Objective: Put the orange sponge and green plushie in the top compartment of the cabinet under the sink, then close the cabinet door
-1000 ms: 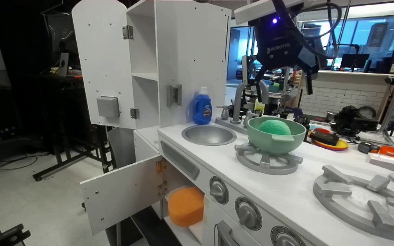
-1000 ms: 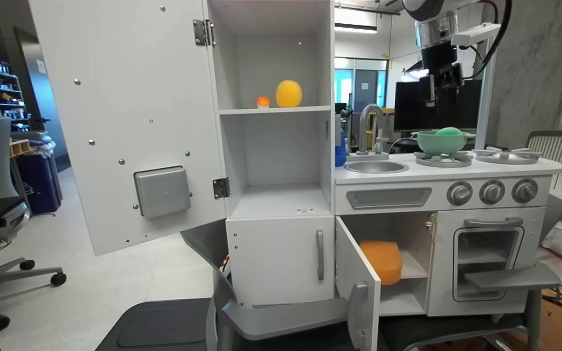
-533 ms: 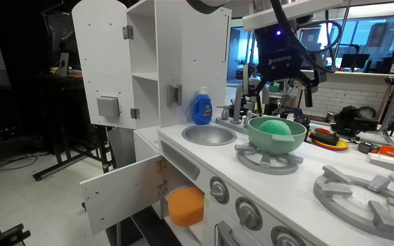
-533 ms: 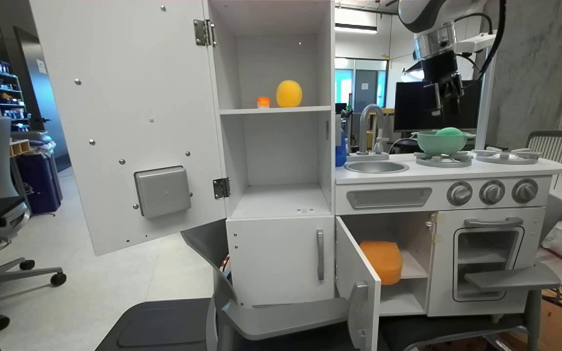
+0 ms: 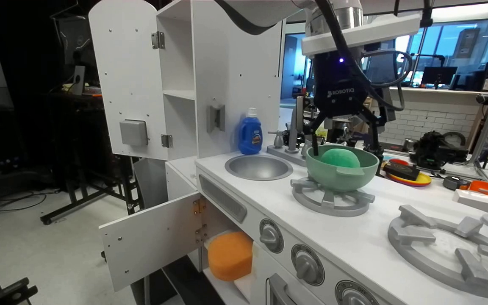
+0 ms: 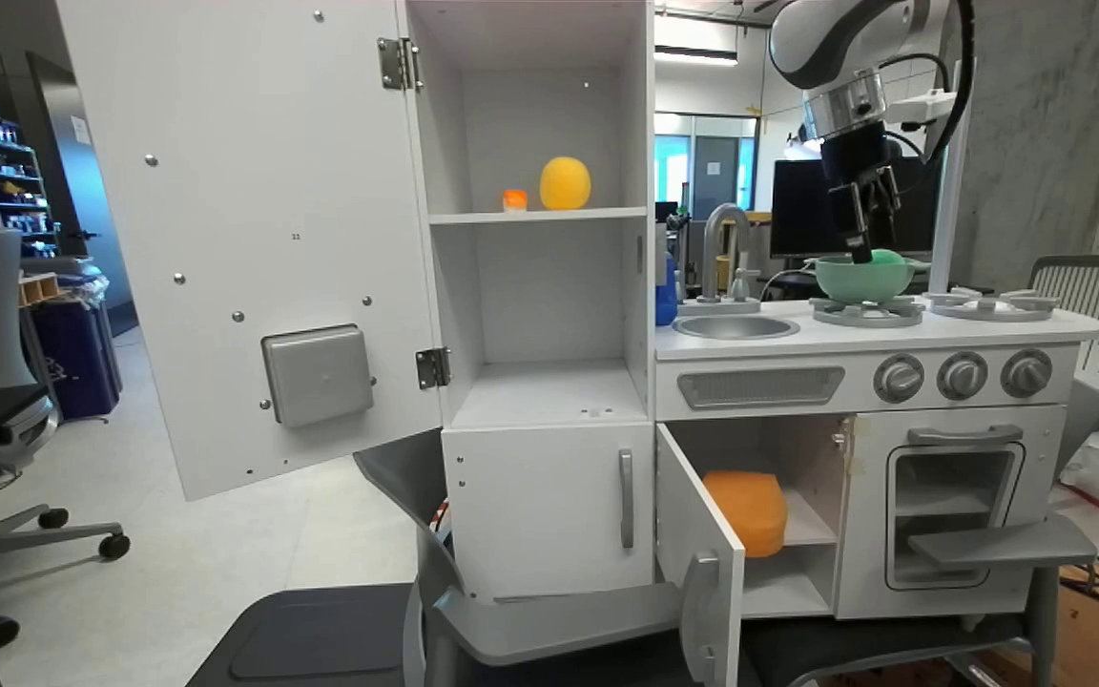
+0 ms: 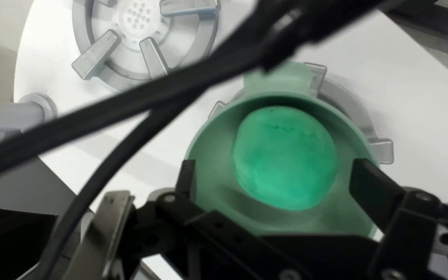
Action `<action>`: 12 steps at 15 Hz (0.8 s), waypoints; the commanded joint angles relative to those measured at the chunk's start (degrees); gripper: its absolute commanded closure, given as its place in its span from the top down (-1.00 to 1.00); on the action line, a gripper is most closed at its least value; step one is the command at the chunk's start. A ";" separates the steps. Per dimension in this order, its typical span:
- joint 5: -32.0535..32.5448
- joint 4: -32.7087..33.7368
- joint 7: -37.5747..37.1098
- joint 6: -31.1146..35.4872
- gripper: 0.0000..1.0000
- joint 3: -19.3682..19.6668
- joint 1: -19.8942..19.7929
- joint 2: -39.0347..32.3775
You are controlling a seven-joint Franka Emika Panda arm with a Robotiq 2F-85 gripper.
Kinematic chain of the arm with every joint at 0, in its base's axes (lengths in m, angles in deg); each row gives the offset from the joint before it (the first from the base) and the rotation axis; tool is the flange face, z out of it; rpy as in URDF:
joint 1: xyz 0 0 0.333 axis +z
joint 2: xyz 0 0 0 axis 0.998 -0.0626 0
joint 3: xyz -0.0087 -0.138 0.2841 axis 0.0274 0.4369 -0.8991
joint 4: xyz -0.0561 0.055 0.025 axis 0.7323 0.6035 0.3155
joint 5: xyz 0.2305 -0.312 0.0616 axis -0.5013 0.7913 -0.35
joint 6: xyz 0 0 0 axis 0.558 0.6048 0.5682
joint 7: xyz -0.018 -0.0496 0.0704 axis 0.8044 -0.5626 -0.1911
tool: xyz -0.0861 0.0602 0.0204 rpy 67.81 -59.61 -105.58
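The green plushie (image 7: 285,158) rests in the mint-green bowl (image 5: 343,177) on a burner. My gripper (image 7: 273,175) points down over the bowl, jaws wide apart on either side of the plushie and not touching it. In an exterior view one of its fingers (image 5: 315,144) overlaps the bowl's near-left rim. The orange sponge (image 6: 750,515) sits in the top compartment (image 6: 805,523) of the cabinet (image 6: 826,468) under the sink (image 5: 259,168), bulging slightly past the shelf's front edge. Swung outward, the cabinet door (image 6: 697,563) hides part of the sponge there.
The faucet (image 6: 723,229) rises beside the sink, left of the bowl. A blue bottle (image 5: 250,134) stands behind the sink against the tall unit (image 5: 239,63). A second burner (image 5: 451,254) lies to the right. A grey chair armrest (image 6: 559,625) crosses in front of the cabinet.
My gripper has come down from above the counter to the bowl, its fingers now at rim height around the plushie. The plushie, bowl, sponge and cabinet door have stayed put.
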 commanded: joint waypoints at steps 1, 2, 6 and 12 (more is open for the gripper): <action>-1.05 4.88 2.49 -3.34 1.00 1.57 0.61 -2.48; -0.98 5.38 2.60 -4.05 1.00 1.67 0.79 -2.54; -1.00 6.92 3.87 -4.57 1.00 2.17 0.49 -3.99; 0.01 7.96 4.14 -5.52 1.00 1.06 0.23 -4.59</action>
